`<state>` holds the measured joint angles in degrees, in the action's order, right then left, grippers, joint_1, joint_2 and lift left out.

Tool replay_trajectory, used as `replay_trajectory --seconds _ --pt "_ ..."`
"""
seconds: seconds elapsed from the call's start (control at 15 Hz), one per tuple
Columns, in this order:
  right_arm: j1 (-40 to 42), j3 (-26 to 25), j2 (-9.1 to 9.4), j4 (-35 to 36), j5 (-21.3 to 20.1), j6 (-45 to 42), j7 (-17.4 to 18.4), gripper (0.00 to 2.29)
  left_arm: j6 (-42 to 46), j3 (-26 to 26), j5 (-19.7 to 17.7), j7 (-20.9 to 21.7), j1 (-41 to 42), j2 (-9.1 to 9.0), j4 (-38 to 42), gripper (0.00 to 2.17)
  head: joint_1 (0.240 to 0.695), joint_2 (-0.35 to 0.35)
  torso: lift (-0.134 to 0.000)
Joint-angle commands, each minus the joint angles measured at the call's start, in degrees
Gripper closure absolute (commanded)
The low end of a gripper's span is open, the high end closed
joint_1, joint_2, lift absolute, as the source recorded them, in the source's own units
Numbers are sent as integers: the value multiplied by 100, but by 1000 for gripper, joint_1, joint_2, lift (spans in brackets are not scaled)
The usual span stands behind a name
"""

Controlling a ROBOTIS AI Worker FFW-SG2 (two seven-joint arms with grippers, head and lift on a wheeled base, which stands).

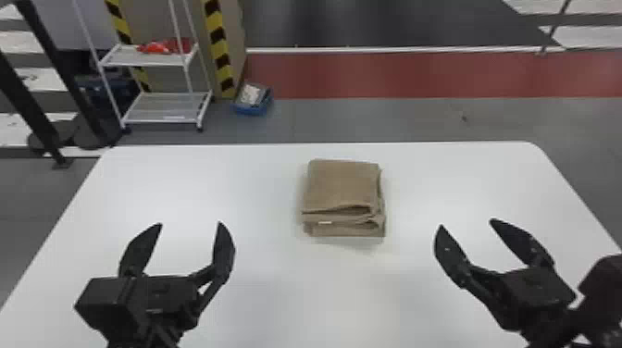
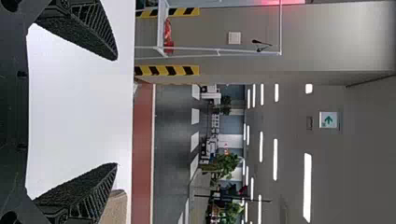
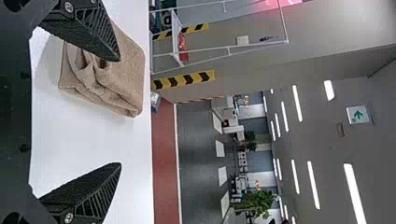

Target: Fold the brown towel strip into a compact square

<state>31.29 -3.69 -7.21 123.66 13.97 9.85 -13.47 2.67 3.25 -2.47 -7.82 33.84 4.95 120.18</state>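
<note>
Folded brown cloth towel (image 1: 342, 185) on a white, round-cornered table (image 1: 194, 185), between two grippers.
The black two-fingered left gripper (image 1: 190, 224) and matching right gripper (image 1: 466, 223) are each spread wide and empty, well apart from the towel; its layered folds, stacked into a near-square block, face the robot.

White table (image 1: 259, 282): flat top, rounded far corners, straight far edge. Brown towel (image 1: 342, 185) lay directly on it, around mid-width, closer to the far edge than the near part of the top. Folded into a squarish stack, several layers thick. Layer edges faced the robot, small gaps between them, lower layers poking out past the top one. Small white label (image 1: 325, 222) showed on that near side.
</note>
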Motion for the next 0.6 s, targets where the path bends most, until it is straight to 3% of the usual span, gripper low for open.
replay_trajectory --seconds 0.0,0.53 --pt "9 0 0 9 0 -22 2 87 0 0 0 0 8 -2 15 66 695 29 -108" --pt "18 0 0 44 0 -22 2 87 0 9 0 0 43 6 59 66 695 28 -108"
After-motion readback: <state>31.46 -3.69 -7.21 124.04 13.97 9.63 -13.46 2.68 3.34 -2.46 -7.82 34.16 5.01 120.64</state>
